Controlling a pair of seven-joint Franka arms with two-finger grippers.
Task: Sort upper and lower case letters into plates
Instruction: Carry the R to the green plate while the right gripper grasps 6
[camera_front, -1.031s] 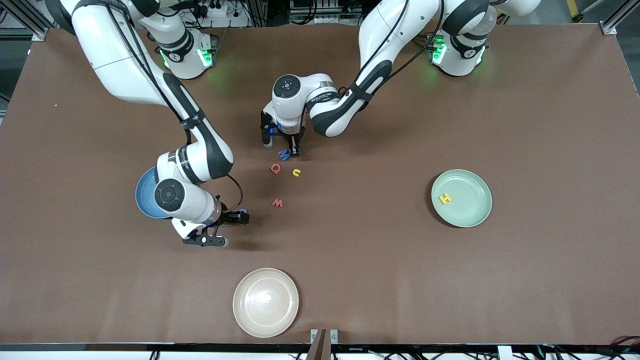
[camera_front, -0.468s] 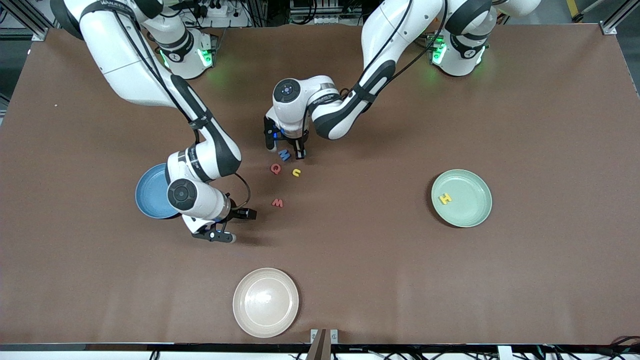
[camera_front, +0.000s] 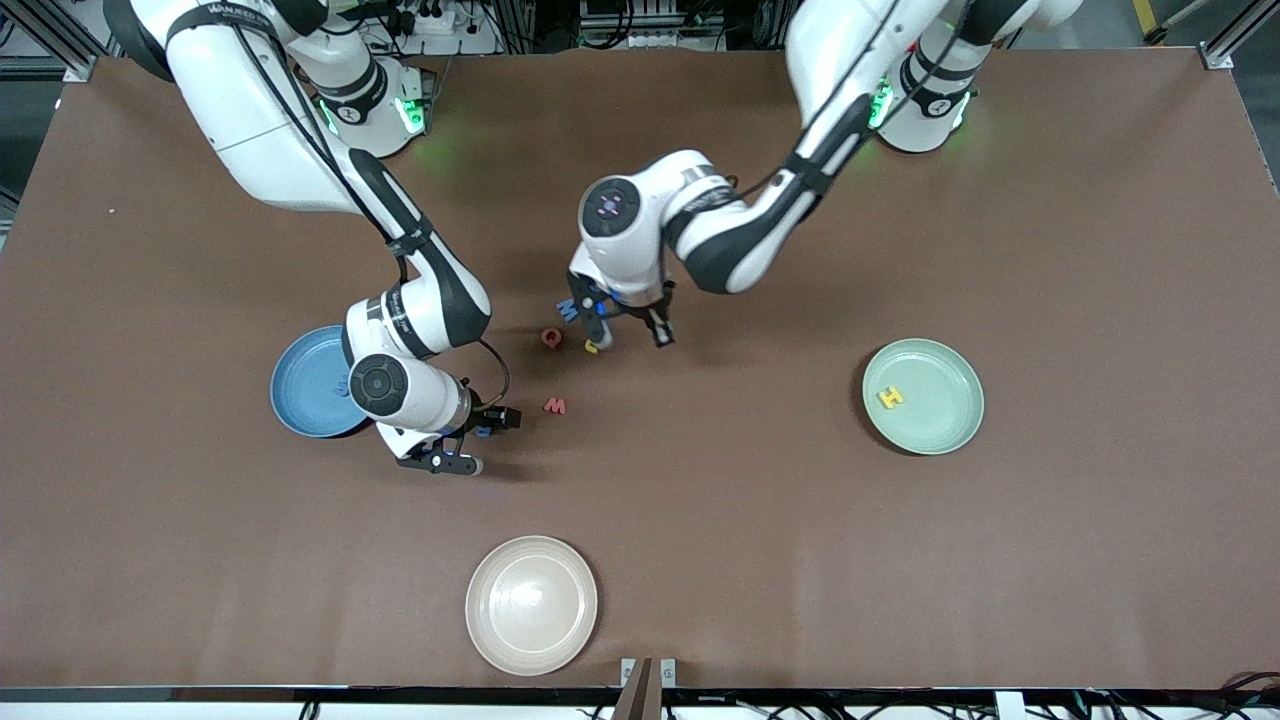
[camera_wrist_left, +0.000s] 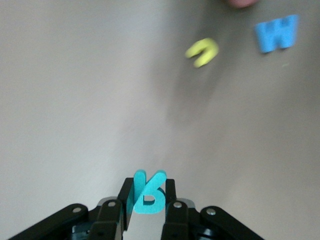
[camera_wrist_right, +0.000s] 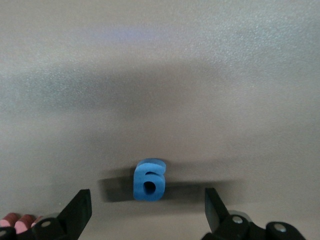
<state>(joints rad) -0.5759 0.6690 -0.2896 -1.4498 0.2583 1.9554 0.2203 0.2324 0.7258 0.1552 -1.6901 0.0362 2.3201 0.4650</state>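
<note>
The teal letter (camera_wrist_left: 150, 185) should not twist or slip out on the way to a plate, because your left gripper (camera_wrist_left: 148, 201), pressed together on it over the table's middle, grips it by both sides, along most of its height. Your right gripper (camera_wrist_right: 147, 215) hangs spread wide and empty around a blue letter (camera_wrist_right: 149, 180) beside the blue plate (camera_front: 300, 390); closing off-centre may knock it away. The mint plate (camera_front: 950, 420) sits toward the left arm's end.
</note>
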